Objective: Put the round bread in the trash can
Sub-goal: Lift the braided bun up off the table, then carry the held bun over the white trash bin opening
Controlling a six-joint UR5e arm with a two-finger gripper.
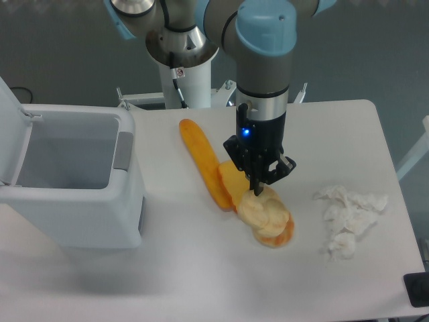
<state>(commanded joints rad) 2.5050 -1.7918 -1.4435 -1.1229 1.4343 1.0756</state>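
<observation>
The round bread (265, 209) is a pale cream lumpy bun held in the air above the table right of centre, partly hiding an orange bread piece (280, 236). My gripper (257, 190) points down at a tilt. Its fingers come together to a narrow tip at the bun's upper left edge, pinching that edge. The bun is lifted off the breads under it. The trash can (74, 201) is a large white-grey bin at the left with its lid (12, 134) swung open and a grey interior showing.
A long orange baguette (201, 161) lies diagonally left of the gripper, with a flat orange bread piece (231, 178) beside it. Crumpled white paper (348, 215) lies at the right. The arm's base stands at the table's far edge.
</observation>
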